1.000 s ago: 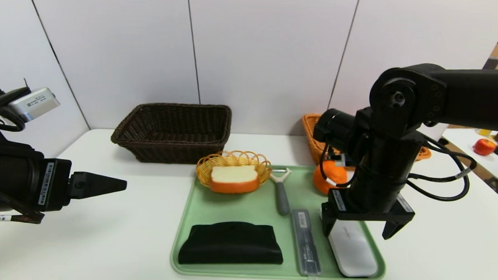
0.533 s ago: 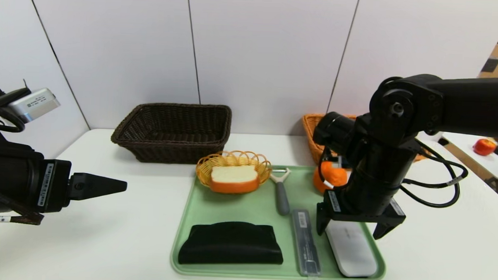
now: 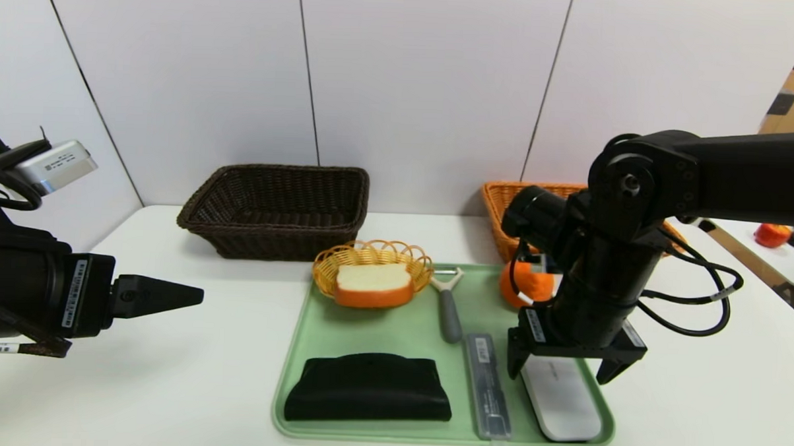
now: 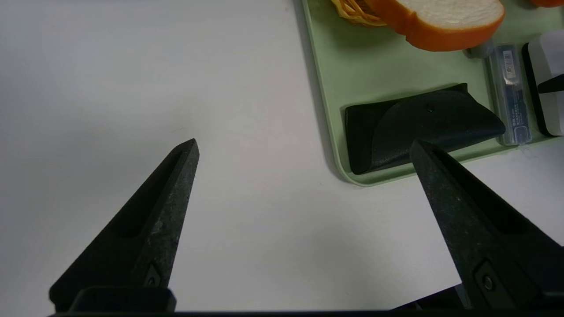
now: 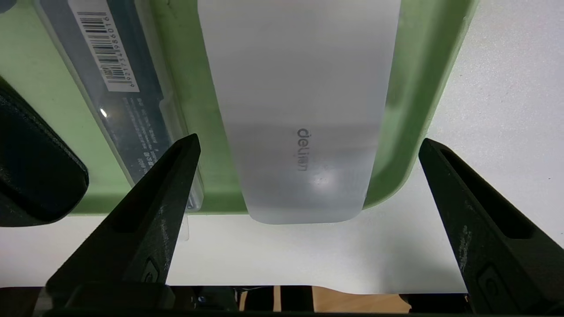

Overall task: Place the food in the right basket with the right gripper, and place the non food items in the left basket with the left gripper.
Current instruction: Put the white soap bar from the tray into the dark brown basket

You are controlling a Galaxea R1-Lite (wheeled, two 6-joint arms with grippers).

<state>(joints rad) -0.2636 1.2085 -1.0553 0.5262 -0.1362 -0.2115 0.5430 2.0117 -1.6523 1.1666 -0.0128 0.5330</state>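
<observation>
The right claw (image 3: 561,369) is held spread above the white case (image 3: 560,398) on the green tray (image 3: 393,328), the orange (image 3: 525,283) just behind it. The left claw (image 4: 304,147) is spread over the bench (image 3: 167,373), the black pouch (image 4: 418,125) just ahead.

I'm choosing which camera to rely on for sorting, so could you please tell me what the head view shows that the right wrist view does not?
Only the head view shows the left basket, right basket, bread slice, orange, peeler and left tool.

Only the right wrist view shows the white case's printed logo.

Both show the open right tool above that case, the grey barcode case, black pouch and green tray.
</observation>
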